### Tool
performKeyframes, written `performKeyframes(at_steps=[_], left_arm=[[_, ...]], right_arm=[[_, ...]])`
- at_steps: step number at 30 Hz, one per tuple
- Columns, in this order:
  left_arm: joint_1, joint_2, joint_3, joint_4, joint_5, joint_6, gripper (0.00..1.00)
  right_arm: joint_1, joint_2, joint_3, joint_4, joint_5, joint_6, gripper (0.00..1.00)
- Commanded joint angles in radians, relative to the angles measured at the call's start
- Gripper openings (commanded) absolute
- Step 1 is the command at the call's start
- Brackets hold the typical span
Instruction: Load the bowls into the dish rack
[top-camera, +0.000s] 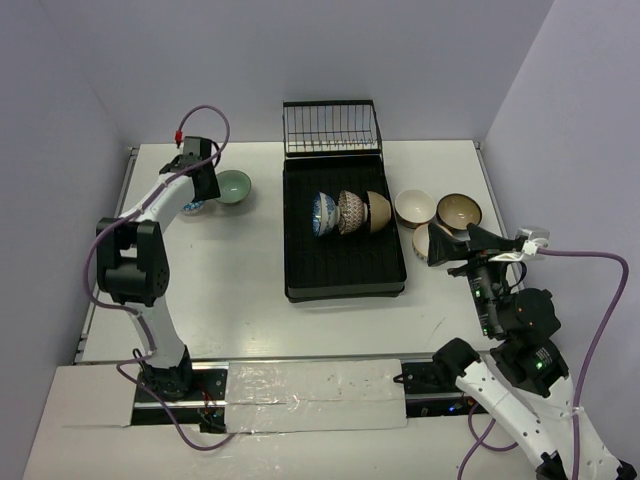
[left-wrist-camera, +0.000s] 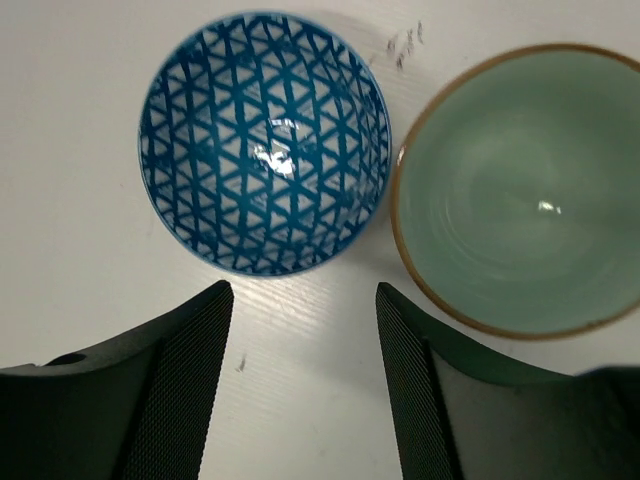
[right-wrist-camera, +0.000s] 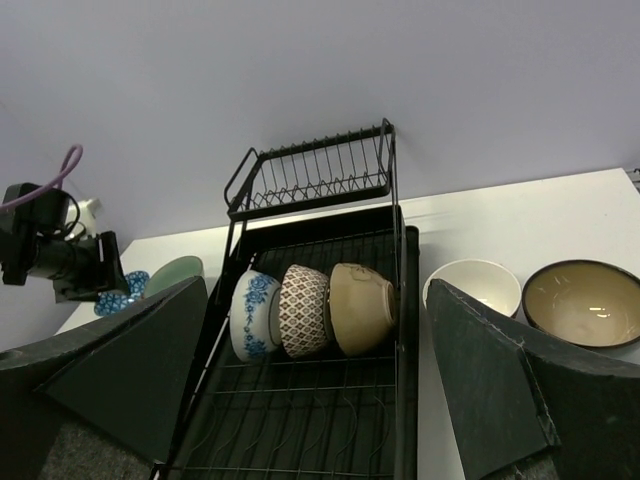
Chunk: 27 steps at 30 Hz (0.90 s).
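The black dish rack (top-camera: 345, 275) holds three bowls on edge in a row: blue-white (top-camera: 322, 213), brown-patterned (top-camera: 349, 212) and tan (top-camera: 377, 212). My left gripper (top-camera: 200, 183) is open and empty, just above a blue-patterned bowl (left-wrist-camera: 264, 142) with a pale green bowl (left-wrist-camera: 520, 190) beside it on the table. My right gripper (top-camera: 455, 245) is open and empty to the right of the rack. Near it are a cream bowl (top-camera: 414, 208), a brown-rimmed tan bowl (top-camera: 458, 212) and a third bowl (top-camera: 423, 242) partly hidden by the gripper.
The rack's upright wire basket (top-camera: 331, 127) stands at its far end by the back wall. Grey walls close in the table on the left, back and right. The right wrist view shows the rack (right-wrist-camera: 300, 420) and my left arm (right-wrist-camera: 60, 262) beyond it.
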Motion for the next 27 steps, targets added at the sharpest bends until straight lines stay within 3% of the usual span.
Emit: performKeyframes(at_steps=[1,9,27], left_arm=[[0.011,0.044,0.103,-0.035,-0.001,0.111,0.63],[0.031,0.096,0.130,-0.047,0.078,0.232,0.60],[0.049,0.175,0.167,-0.055,0.114,0.255,0.49]], right_arm=[[0.012,-0.004,-0.007,0.027,-0.008,-0.003,0.98],[0.014,0.010,-0.007,0.030,-0.010,-0.005,0.98],[0.014,0.013,-0.008,0.028,-0.007,-0.005,0.98]])
